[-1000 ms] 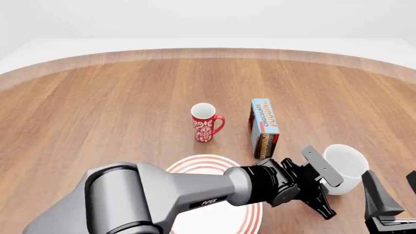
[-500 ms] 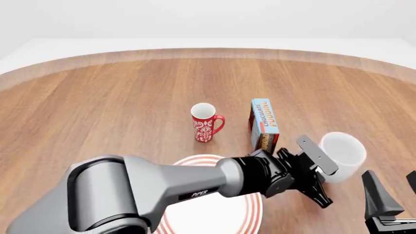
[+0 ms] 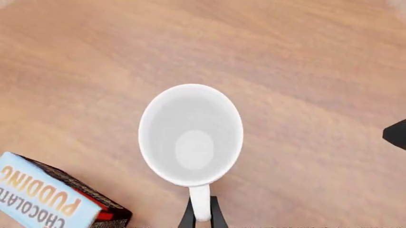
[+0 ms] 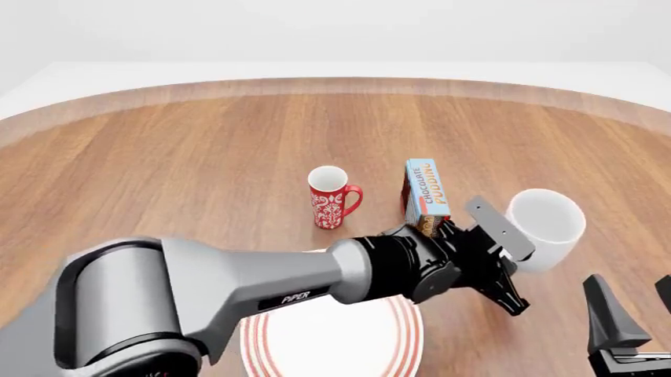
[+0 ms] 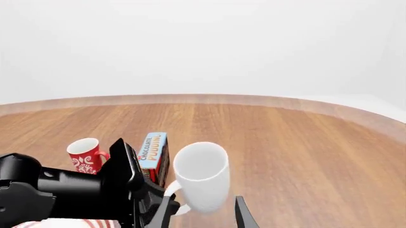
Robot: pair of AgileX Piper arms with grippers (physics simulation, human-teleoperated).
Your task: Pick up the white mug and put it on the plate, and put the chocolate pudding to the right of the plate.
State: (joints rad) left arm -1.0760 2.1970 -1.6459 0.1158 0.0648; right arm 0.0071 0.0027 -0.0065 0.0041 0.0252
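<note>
One gripper, the left (image 4: 501, 267), was clamped on the mug (image 4: 545, 226) by its handle at the frame's right, lifted beside the pudding (image 4: 427, 196). The mug looked rigid, breakable and prone to swing. The right gripper (image 4: 629, 318) stood spread, idle.

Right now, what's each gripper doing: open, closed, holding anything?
Left gripper: closed on the handle of the white mug, which is lifted off the table.
Right gripper: fingers apart, open, holding nothing.
</note>
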